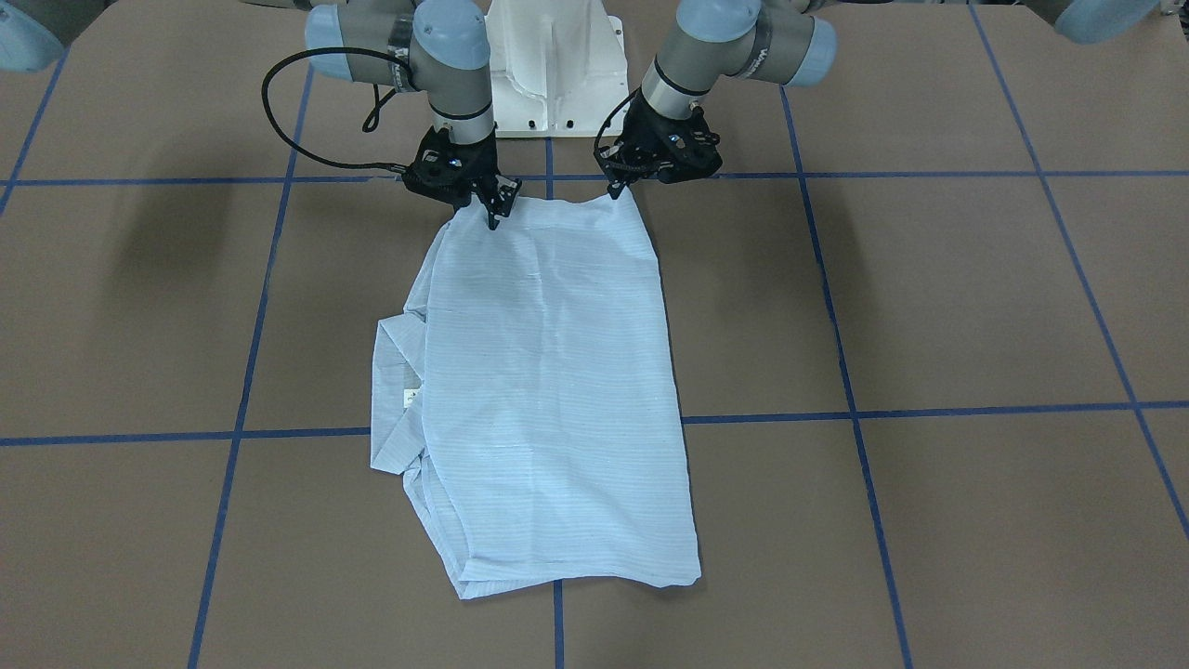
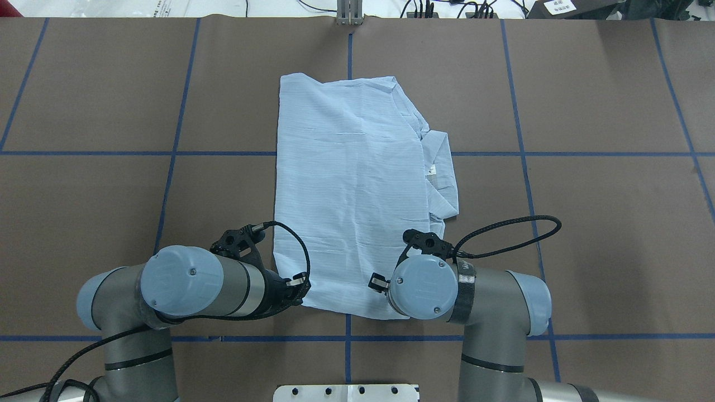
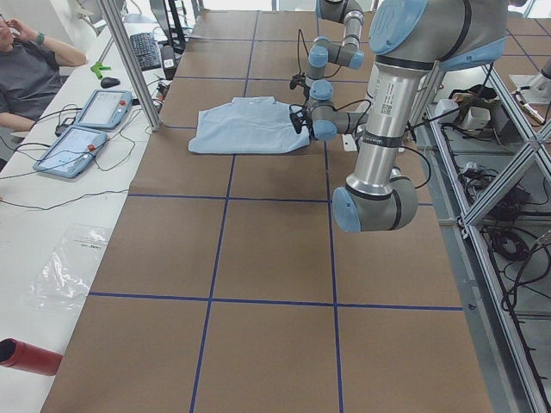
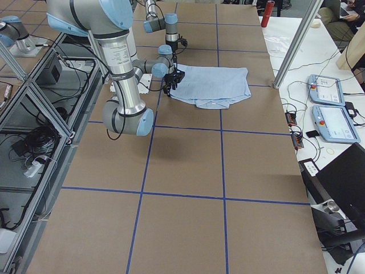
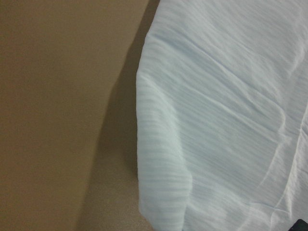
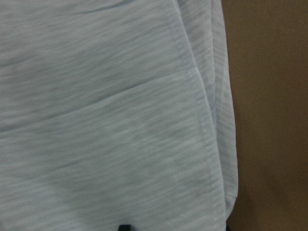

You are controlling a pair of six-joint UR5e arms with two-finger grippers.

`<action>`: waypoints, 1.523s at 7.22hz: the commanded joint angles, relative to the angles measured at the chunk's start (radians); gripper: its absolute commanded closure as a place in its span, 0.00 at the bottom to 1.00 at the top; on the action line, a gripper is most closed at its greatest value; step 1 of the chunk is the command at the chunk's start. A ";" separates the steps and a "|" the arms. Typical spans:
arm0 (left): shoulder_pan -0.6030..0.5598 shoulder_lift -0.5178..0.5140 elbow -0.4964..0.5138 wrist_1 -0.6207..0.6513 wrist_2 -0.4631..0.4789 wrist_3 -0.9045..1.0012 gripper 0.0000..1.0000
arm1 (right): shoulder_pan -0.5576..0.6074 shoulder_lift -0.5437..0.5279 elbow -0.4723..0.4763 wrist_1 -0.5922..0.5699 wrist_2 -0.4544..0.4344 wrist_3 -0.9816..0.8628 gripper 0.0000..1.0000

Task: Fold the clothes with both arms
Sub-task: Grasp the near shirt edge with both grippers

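Note:
The pale blue striped shirt (image 1: 548, 390) lies folded into a long rectangle in the middle of the table (image 2: 84, 195), its collar (image 2: 441, 173) sticking out on my right side. My left gripper (image 1: 616, 192) sits at the near left corner of the shirt and looks shut on its edge. The left wrist view shows that edge (image 5: 159, 159) lifted slightly off the table. My right gripper (image 1: 492, 221) points down onto the near right corner with its fingers still apart, closing on the cloth. The right wrist view shows the shirt's edge and a strip of table beside it.
The white pedestal base (image 1: 555, 65) stands just behind the grippers. Blue tape lines (image 2: 173, 151) mark the brown table in squares. A side bench holds two teach pendants (image 3: 86, 129), and a seated person (image 3: 30, 69) is beside it. A metal post (image 2: 349, 14) stands at the far edge.

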 commanded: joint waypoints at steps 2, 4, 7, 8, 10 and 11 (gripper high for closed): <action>-0.001 0.000 0.001 0.000 0.000 0.000 1.00 | 0.014 0.004 0.011 0.004 0.010 0.000 1.00; -0.004 0.000 -0.003 0.000 -0.001 0.000 1.00 | 0.036 0.003 0.049 0.001 0.054 0.000 1.00; -0.004 0.006 -0.107 0.065 -0.048 0.005 1.00 | 0.042 -0.028 0.149 0.000 0.054 0.002 1.00; -0.001 0.004 -0.179 0.148 -0.070 0.005 1.00 | 0.042 -0.054 0.204 0.000 0.072 0.002 1.00; 0.009 0.004 -0.325 0.291 -0.127 0.002 1.00 | 0.027 -0.075 0.316 0.000 0.187 0.064 1.00; 0.025 0.004 -0.373 0.326 -0.154 -0.002 1.00 | 0.019 -0.071 0.355 -0.002 0.256 0.098 1.00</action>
